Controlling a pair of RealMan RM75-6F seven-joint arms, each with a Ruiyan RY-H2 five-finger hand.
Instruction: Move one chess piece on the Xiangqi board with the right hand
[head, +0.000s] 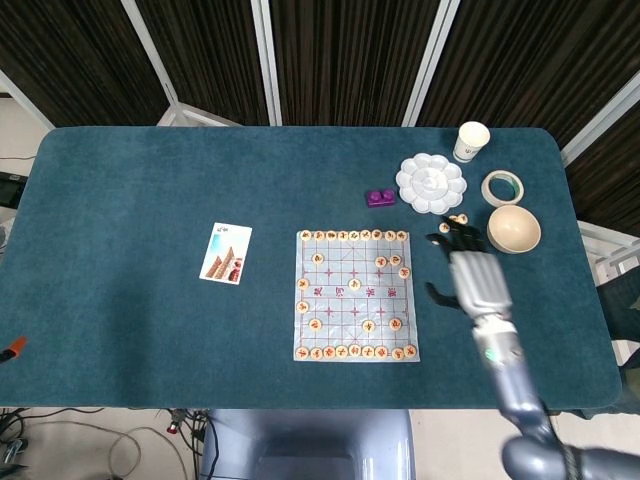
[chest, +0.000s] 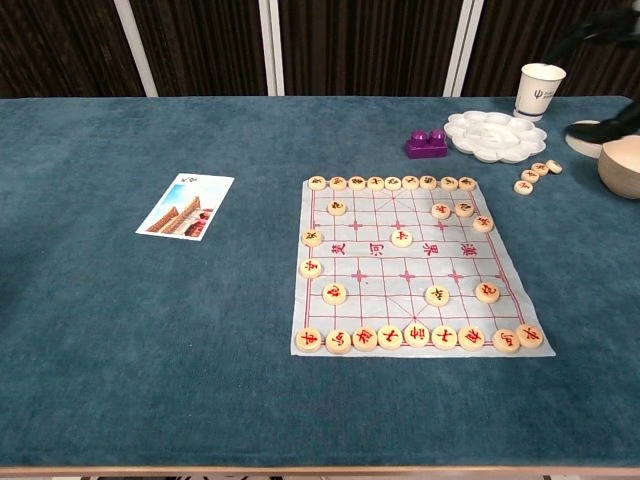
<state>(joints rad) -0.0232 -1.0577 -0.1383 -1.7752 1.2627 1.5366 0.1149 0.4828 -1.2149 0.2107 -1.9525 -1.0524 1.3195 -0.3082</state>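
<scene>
Grey right hand (head: 472, 277) with black fingers (head: 447, 236) on glossy blue-grey arm (head: 512, 385)

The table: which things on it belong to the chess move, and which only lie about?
For the job:
- Xiangqi board
- chess pieces on it
- right hand, off the board to its right, holding nothing

Lying about:
- postcard
- purple block
- palette tray
- paper cup
- bowl
- tape roll
- loose pieces beside the board

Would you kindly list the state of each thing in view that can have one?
Right robot hand: off the board, fingers spread, holding nothing.
Xiangqi board: flat, pieces standing on it.
Paper cup: upright.
Bowl: upright, looks empty.
Palette: flat, wells look empty.
Tape roll: lying flat.
Card: picture side up.
Left robot hand: not in view.
</scene>
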